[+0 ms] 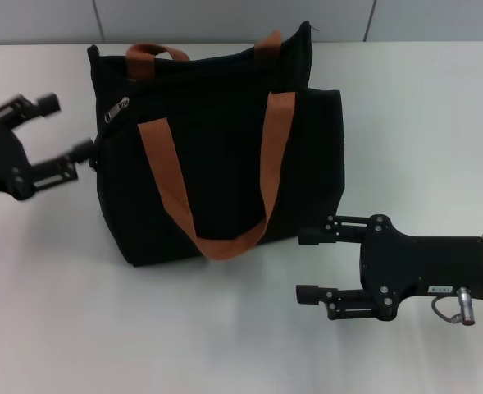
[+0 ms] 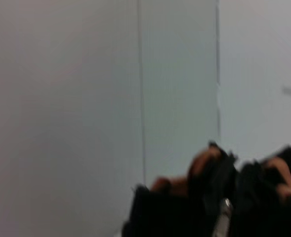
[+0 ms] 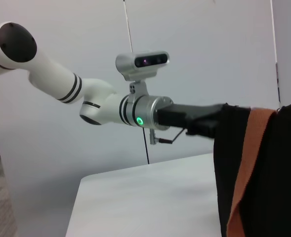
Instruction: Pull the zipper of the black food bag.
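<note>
Nearest the head camera, the right gripper point(image 1: 308, 264) lies at the lower right of the frame, fingers parted and empty, tips pointing toward the lower right corner of the black food bag point(image 1: 216, 164) without touching it. Centre frame, the bag stands on the white table point(image 1: 421, 123), its orange-brown straps point(image 1: 216, 238) draped over the front face. The zipper point(image 1: 118, 107), a small silver pull tab, sits at the upper left end of the bag's top edge. At the left edge of the frame, the left gripper point(image 1: 67, 127) hovers with fingers spread wide, holding nothing, just beside the bag's left side and near the tab. To do the step well, the left fingers should probably close on the tab alone, clear of the straps, then draw along the track while the right gripper steadies the bag.
</note>
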`<state>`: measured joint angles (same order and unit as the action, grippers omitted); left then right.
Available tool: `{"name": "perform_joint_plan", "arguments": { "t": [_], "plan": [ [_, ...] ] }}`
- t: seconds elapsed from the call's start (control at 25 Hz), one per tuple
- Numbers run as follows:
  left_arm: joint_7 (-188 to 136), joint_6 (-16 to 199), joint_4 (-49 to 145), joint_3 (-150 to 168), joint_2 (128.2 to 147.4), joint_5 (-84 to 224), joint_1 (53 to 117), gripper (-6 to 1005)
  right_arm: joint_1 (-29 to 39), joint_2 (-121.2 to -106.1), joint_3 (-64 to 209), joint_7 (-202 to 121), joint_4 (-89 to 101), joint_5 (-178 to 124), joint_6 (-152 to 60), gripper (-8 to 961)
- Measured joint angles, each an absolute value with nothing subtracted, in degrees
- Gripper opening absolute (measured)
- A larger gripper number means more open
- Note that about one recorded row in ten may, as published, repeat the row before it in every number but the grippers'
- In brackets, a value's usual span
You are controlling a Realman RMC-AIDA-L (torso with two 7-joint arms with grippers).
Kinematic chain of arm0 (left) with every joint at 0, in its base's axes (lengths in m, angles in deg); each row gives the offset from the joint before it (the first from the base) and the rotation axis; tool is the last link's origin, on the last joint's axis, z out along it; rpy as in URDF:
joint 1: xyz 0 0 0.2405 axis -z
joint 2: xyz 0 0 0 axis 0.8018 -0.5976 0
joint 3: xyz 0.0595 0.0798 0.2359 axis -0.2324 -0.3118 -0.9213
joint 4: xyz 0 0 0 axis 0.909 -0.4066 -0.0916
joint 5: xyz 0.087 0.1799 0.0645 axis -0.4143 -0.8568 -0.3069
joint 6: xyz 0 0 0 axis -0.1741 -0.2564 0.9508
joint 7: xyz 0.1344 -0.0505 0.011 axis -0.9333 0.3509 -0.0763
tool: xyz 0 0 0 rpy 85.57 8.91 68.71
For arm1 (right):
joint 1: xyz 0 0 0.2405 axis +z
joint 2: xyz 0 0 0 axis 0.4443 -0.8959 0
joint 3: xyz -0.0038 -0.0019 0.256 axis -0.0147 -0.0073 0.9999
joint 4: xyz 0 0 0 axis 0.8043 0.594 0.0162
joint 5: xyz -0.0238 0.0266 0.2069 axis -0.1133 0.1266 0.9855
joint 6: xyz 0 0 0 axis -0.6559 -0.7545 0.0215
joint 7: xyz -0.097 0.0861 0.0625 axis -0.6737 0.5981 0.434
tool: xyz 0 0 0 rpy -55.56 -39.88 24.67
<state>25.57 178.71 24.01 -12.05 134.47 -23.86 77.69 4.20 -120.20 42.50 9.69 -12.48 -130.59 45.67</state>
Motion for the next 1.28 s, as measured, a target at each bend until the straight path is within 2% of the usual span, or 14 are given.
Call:
{"name": "perform_joint_plan", "arguments": {
  "t": [0.2,0.24,0.44,0.6,1.04,1.28],
  "plan": [
    [25.6,177.7,23.5,-12.4,134.81,-25.8,78.3,799,4.1,-120.2,42.5,9.7,-12.5,-130.5,45.7,704],
    [25.2,173.9,23.1,-12.6,135.89,-27.9,79.6,798,4.1,-120.2,42.5,9.7,-12.5,-130.5,45.7,703],
    [21.3,171.0,23.1,-13.1,137.12,-28.2,81.0,794,4.1,-120.2,42.5,9.7,-12.5,-130.5,45.8,700],
    [18.8,170.8,23.2,-11.9,137.34,-26.8,81.1,791,4.1,-120.2,42.5,9.8,-12.5,-130.5,46.0,698],
    [17.2,172.6,23.1,-10.7,137.81,-22.2,79.9,554,4.2,-120.3,42.6,10.0,-12.5,-130.0,46.3,691],
    [16.4,175.0,23.1,-10.6,138.05,-21.4,79.2,255,4.2,-120.3,42.6,11.6,-12.5,-126.2,49.6,687]
  ]
}}
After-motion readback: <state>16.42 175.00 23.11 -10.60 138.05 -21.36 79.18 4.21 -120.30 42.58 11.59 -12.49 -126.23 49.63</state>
